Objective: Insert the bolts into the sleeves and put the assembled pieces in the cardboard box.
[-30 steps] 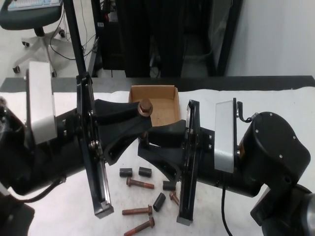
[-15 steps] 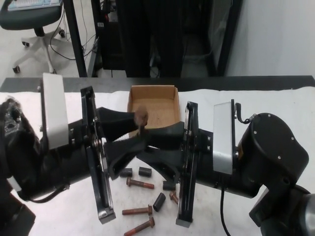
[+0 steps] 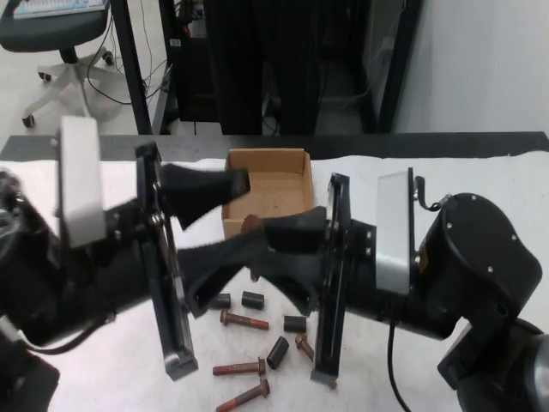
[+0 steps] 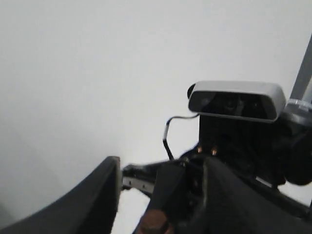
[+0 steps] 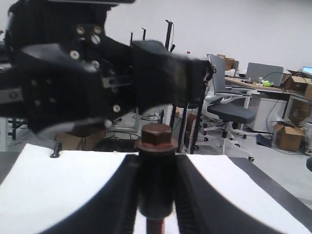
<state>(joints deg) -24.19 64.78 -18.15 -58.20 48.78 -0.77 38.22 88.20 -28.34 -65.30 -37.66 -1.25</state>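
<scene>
Brown cardboard box (image 3: 273,182) is sitting at the upper middle of the high view, on the white-covered worktop (image 3: 506,176). Just below it the two arms are meeting. The left end effector (image 3: 247,215) is spreading its fingers wide, and the right end effector (image 3: 264,237) is carrying a bolt (image 3: 251,226) whose head is showing in front of the box's near wall. Loose bolts (image 3: 244,320) and loose sleeves (image 3: 252,299) are lying on the worktop at the lower middle. In the left wrist view the left end effector (image 4: 163,168) is standing wide open, with the bolt (image 4: 153,226) head lying between its fingers. In the right wrist view the right end effector (image 5: 156,168) is clamping a black sleeve (image 5: 156,187), the bolt (image 5: 156,139) is sitting inside it with its head protruding, and one of the left arm's fingers (image 5: 165,80) is hanging just beyond that head.
</scene>
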